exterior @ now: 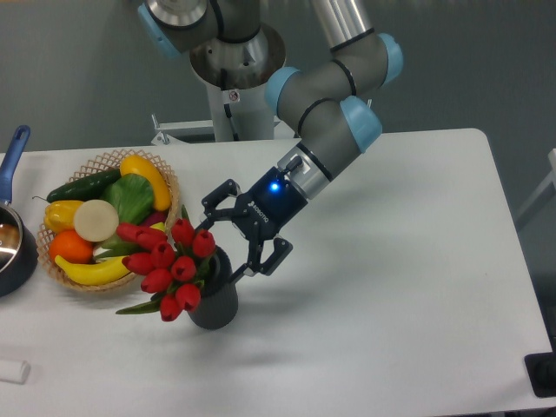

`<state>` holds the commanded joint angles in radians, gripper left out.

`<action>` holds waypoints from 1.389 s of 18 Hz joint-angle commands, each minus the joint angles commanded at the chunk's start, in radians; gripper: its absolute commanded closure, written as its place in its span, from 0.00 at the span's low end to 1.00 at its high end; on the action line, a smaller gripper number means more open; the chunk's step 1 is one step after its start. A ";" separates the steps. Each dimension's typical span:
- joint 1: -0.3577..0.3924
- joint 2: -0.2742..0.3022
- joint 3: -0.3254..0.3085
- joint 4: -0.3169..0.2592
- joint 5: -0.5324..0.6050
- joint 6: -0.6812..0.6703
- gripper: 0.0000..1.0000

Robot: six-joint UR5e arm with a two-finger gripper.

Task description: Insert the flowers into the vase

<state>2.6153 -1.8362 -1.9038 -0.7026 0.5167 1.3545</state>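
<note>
The flowers [167, 264], red closed tulips with green leaves, stand in the vase [215, 300], a small dark grey cylinder on the white table. The heads lean out to the left over the vase's rim, and the stems are hidden inside. My gripper [236, 234] hangs just right of and above the vase, open, with nothing between its fingers. One finger [215, 197] sits upper left, the other finger [271, 259] sits lower right beside the vase's mouth.
A wicker basket [165, 178] with fruit and vegetables stands left of the vase, close behind the tulips. A dark pot with a blue handle [12, 156] sits at the left edge. A small white object [12, 371] lies front left. The arm reaches in from the back.
</note>
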 joint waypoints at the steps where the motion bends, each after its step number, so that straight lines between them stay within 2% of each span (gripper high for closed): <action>1: 0.020 0.005 0.002 0.000 0.025 0.000 0.00; 3: 0.072 0.023 0.000 0.000 0.058 0.000 0.00; 5: 0.126 0.067 -0.006 -0.002 0.107 0.002 0.00; 8: 0.202 0.155 0.000 -0.002 0.297 -0.005 0.00; 9: 0.222 0.163 0.009 0.000 0.304 -0.008 0.00; 13: 0.310 0.222 0.084 -0.026 0.342 -0.081 0.00; 16: 0.331 0.229 0.141 -0.067 0.365 -0.095 0.00; 18: 0.339 0.247 0.157 -0.103 0.411 -0.081 0.00; 21: 0.344 0.271 0.143 -0.126 0.529 0.072 0.00; 25: 0.376 0.314 0.141 -0.251 0.594 0.263 0.00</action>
<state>2.9911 -1.5218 -1.7625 -0.9538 1.1104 1.6178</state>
